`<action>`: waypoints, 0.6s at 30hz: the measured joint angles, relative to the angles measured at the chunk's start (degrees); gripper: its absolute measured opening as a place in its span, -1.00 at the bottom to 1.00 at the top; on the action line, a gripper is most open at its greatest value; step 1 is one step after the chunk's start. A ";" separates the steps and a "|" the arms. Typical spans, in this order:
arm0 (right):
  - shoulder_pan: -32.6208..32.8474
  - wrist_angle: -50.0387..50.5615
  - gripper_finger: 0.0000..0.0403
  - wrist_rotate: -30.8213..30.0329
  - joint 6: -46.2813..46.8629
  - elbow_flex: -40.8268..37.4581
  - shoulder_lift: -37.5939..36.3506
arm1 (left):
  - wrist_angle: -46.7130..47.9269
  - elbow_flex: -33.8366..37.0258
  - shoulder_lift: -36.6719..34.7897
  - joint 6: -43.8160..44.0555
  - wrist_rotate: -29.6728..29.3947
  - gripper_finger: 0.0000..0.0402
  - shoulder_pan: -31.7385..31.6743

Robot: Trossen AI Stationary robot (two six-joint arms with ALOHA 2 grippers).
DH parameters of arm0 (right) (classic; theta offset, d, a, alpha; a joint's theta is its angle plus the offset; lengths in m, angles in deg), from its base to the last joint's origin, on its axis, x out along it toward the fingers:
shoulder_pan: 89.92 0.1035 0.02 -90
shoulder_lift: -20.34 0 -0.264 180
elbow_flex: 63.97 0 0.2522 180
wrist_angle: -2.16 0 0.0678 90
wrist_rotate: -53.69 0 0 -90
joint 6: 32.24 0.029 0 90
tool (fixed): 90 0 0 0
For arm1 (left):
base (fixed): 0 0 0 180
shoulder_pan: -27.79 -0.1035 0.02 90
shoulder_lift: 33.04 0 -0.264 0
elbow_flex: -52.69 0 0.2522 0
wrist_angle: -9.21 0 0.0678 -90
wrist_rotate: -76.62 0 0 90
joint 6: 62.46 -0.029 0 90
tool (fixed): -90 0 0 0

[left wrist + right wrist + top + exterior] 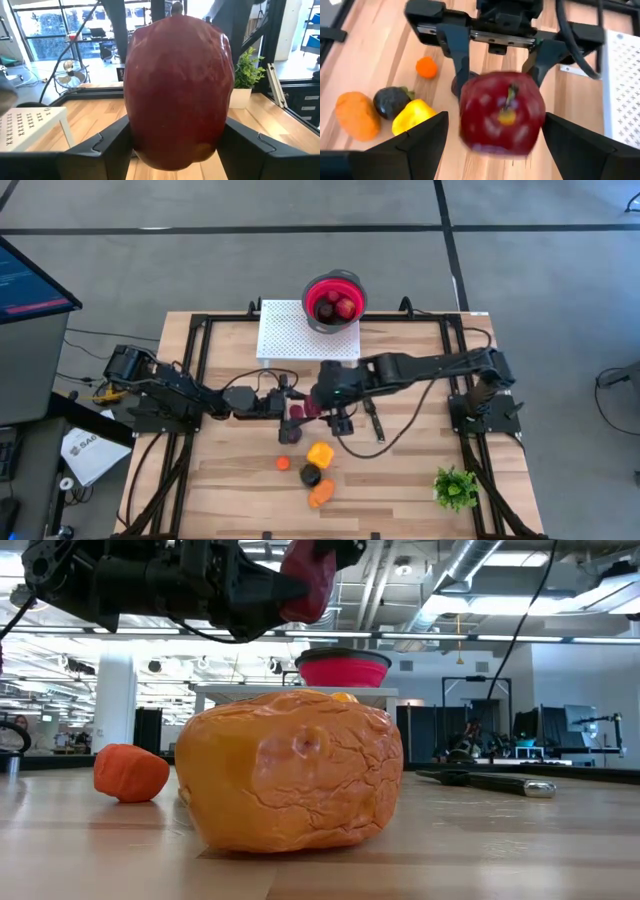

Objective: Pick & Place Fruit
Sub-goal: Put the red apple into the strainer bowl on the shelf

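– where's the fruit?

– i see a red apple (178, 90) clamped between the left gripper (285, 408) fingers, lifted off the table (400, 480) at mid-table. the right gripper (340, 418) faces it, jaws spread either side, not touching.

– the rest?

– yellow pepper (320, 454), dark avocado (310, 475), orange piece (321, 495) and small orange ball (283, 463) lie on the wood near the front. more red fruit sits in the red bowl (350, 284).

Little text can be read anywhere — the white paper (88, 455) shows the letters SAG.
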 joint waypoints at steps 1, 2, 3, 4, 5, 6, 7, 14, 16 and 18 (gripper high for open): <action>-0.01 1.11 0.54 0.09 -0.23 1.16 1.05 | 0.06 0.00 0.00 0.00 0.00 0.18 0.02; 0.02 1.23 0.54 0.07 -0.60 2.31 2.14 | 0.07 0.00 0.00 0.00 0.00 0.19 0.02; 0.04 1.25 0.54 0.03 -0.85 3.11 2.86 | 0.24 0.00 0.00 0.00 0.02 0.20 0.02; 0.03 1.96 0.54 0.06 -1.00 3.63 3.30 | 0.47 0.00 0.00 0.00 0.02 0.20 0.02; 0.07 2.19 0.54 0.07 -0.98 4.15 3.78 | 0.51 0.00 0.00 0.00 0.01 0.21 0.02; 0.08 1.87 0.54 0.05 -0.98 4.77 4.26 | 0.35 0.00 0.00 0.00 0.01 0.20 0.02; 0.08 2.06 0.54 0.05 -0.96 5.15 4.57 | 0.37 0.00 0.00 0.01 0.01 0.20 0.02; 0.05 2.47 0.34 0.01 -0.50 5.41 4.90 | 0.42 0.00 0.00 0.01 0.07 0.21 0.02; 0.02 2.39 0.26 0.03 -0.29 5.41 4.90 | 0.38 0.00 0.00 0.06 0.05 0.22 0.04; 0.02 2.41 0.18 0.05 0.05 5.41 4.90 | 0.38 0.00 0.00 0.17 0.04 0.24 0.04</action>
